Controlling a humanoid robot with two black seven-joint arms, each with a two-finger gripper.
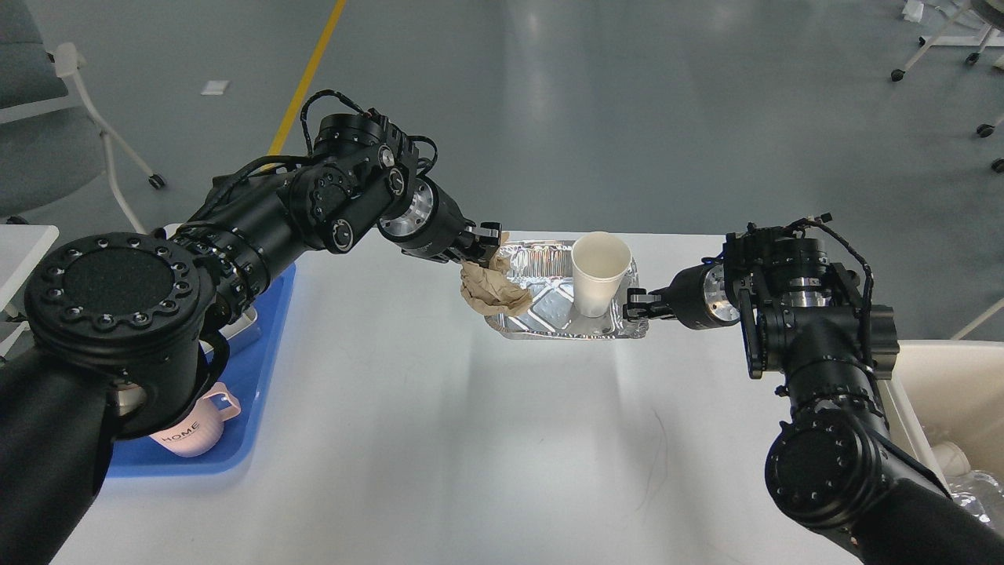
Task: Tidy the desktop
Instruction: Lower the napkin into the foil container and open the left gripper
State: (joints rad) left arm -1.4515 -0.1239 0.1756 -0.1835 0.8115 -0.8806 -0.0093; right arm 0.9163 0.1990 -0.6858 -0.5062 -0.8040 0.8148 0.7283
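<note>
Held up above the white desktop (439,439) at the far middle is a foil tray (549,318) with a white paper cup (599,272) standing upright in it. My left gripper (485,243) is shut on a crumpled brown paper (492,289), which hangs over the tray's left rim. At the tray's right rim, my right gripper (637,304) is shut on the foil edge.
A blue tray (243,408) at the left holds a pink mug (192,428) and a metal tin, mostly hidden by my left arm. A white bin (953,400) with bottles stands at the right edge. A small white side table (20,247) is at far left.
</note>
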